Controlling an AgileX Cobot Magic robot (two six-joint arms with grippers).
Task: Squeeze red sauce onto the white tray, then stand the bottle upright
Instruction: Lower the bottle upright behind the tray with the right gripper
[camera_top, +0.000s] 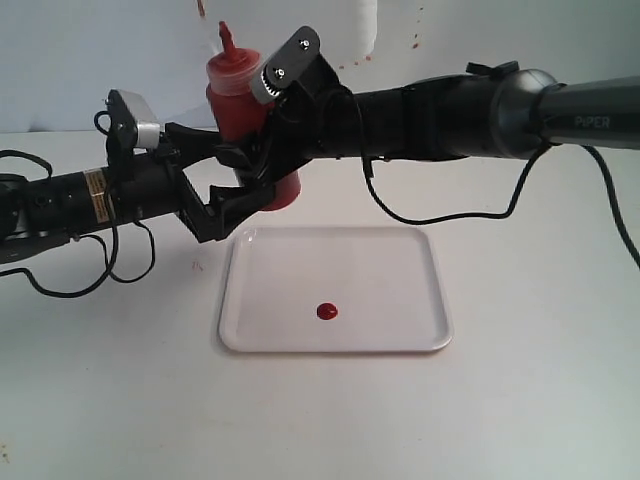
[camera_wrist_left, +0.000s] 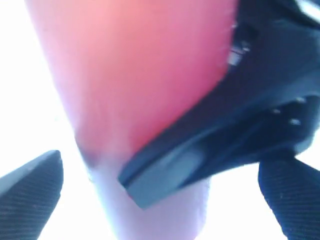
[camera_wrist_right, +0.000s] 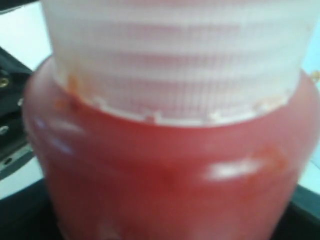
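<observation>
The bottle (camera_top: 238, 95) of dark red sauce is nearly upright, leaning slightly, just behind the white tray (camera_top: 395, 270), nozzle up. My right gripper (camera_top: 262, 148) reaches across from the right and is shut on its body; one of its fingers (camera_wrist_left: 200, 155) lies against the bottle (camera_wrist_left: 135, 75). My left gripper (camera_top: 243, 183) is open, its fingers (camera_wrist_left: 30, 197) straddling the lower bottle with gaps on both sides. In the right wrist view the bottle (camera_wrist_right: 160, 165) fills the frame. A round blob of red sauce (camera_top: 326, 311) lies on the tray's front middle.
Black cables (camera_top: 440, 214) trail over the table behind the tray's right side, and more cables (camera_top: 80, 285) loop under the left arm. Reddish specks (camera_top: 412, 42) dot the back wall. The two arms cross just behind the tray's far left corner.
</observation>
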